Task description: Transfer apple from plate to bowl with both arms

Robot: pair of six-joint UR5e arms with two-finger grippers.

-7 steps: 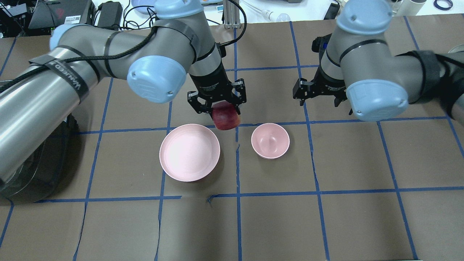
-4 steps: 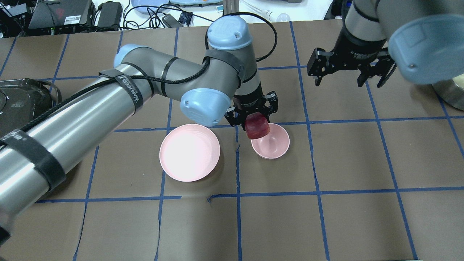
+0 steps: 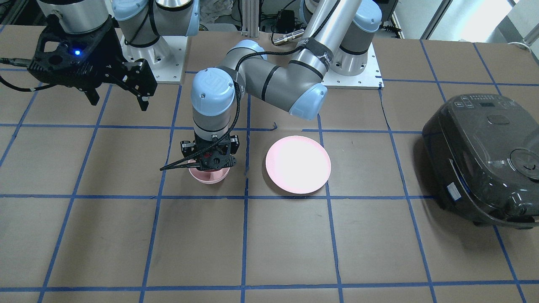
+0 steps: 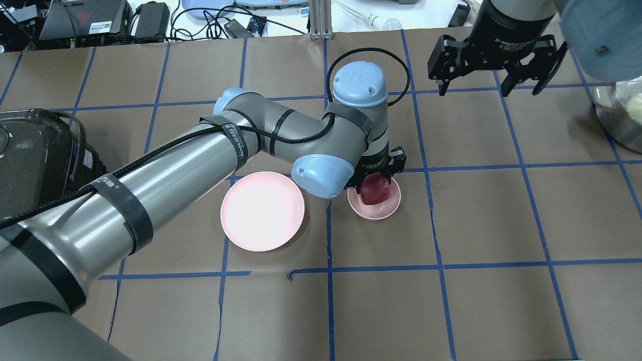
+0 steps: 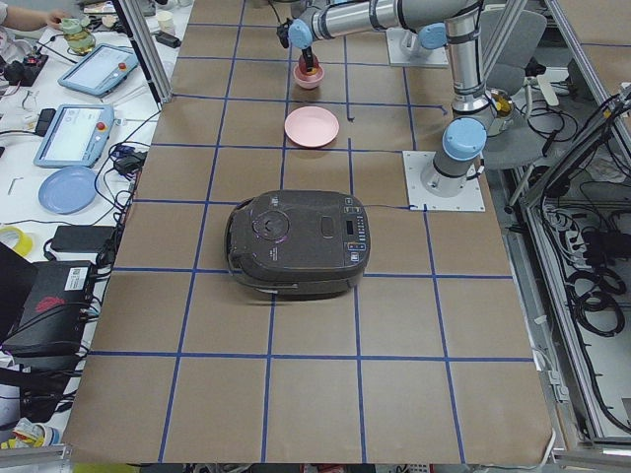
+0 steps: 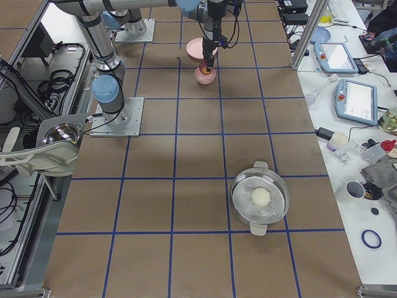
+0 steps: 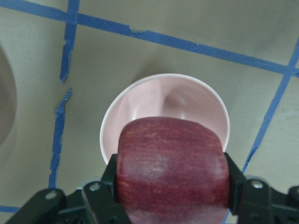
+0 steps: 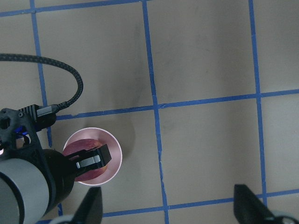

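Blocky dark red apple (image 7: 173, 163), faintly streaked, clamped between the black fingers of the left gripper (image 7: 172, 179), low over the smooth, deep, round pink bowl (image 7: 140, 100). Wide, shallow pink plate (image 4: 262, 210) just beside, glossy under glare. Right gripper (image 4: 490, 89) spread open, well apart, "2F Adaptive" printed on its body

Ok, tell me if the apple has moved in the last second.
Yes. In the overhead view the apple went right, from beside the plate's far edge to over the bowl, held in the left pincer.
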